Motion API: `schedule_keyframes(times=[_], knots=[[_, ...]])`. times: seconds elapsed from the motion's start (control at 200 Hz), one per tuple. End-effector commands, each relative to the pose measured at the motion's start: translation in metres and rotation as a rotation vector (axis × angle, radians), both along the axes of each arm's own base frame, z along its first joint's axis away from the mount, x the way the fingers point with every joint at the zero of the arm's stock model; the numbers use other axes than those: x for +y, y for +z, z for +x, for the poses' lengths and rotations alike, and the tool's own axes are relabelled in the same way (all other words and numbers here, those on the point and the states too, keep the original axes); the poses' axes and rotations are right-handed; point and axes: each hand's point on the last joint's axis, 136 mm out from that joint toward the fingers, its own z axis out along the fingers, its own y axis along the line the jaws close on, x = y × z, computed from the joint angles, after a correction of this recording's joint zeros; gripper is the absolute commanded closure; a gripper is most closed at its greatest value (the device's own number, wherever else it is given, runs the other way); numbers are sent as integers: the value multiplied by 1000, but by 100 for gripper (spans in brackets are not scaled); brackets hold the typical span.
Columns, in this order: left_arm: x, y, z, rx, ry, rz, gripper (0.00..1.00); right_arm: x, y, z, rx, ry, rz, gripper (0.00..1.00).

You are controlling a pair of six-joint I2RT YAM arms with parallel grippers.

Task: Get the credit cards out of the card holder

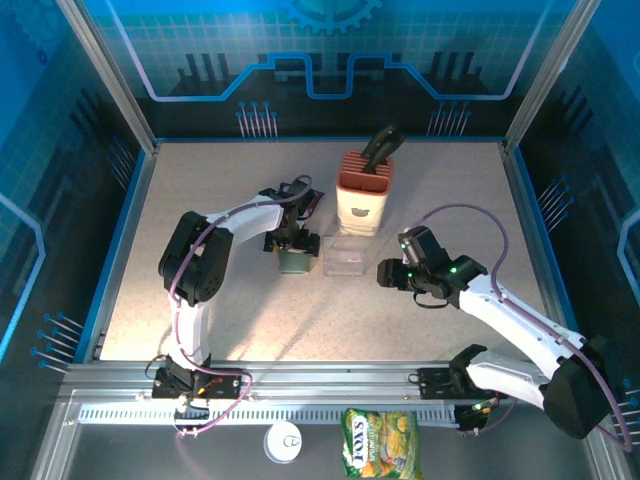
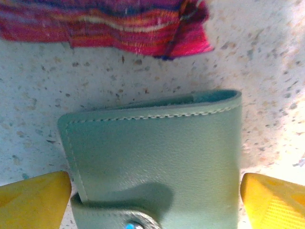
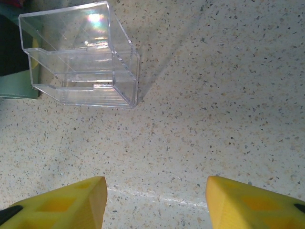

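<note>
Open tabletop (image 1: 330, 310) before the clear box (image 1: 346, 254); peach block (image 1: 362, 195) just behind, card holder (image 1: 293, 262) beside it

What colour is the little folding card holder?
The card holder is pale grey-green with lighter stitching, clearest in the left wrist view.

I count one card holder (image 2: 157, 157), one clear box (image 3: 81, 57), one peach slotted block (image 1: 362, 190). Also one red crinkly packet (image 2: 105, 24), one green snack bag (image 1: 378, 445), one white disc (image 1: 285, 442).
</note>
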Motion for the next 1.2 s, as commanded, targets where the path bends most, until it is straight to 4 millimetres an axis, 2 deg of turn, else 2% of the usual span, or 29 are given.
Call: schedule_keyframes(times=[0.0,0.115,0.38,0.685,0.991,1.196], knots=[[8,-5,-14,27,-4,22,6,-4,-3,-2,14,-3,-1,42],[12,-12,-18,51,5,32,4,-1,-5,-2,23,2,5,42],[10,-17,-18,62,7,23,6,-1,-2,-1,15,5,4,42],[18,2,-29,32,19,24,12,1,-3,-1,19,10,13,42],[26,23,-73,7,50,8,17,8,-8,2,34,26,27,42],[4,20,-118,30,-2,5,17,14,-11,5,46,38,35,42]])
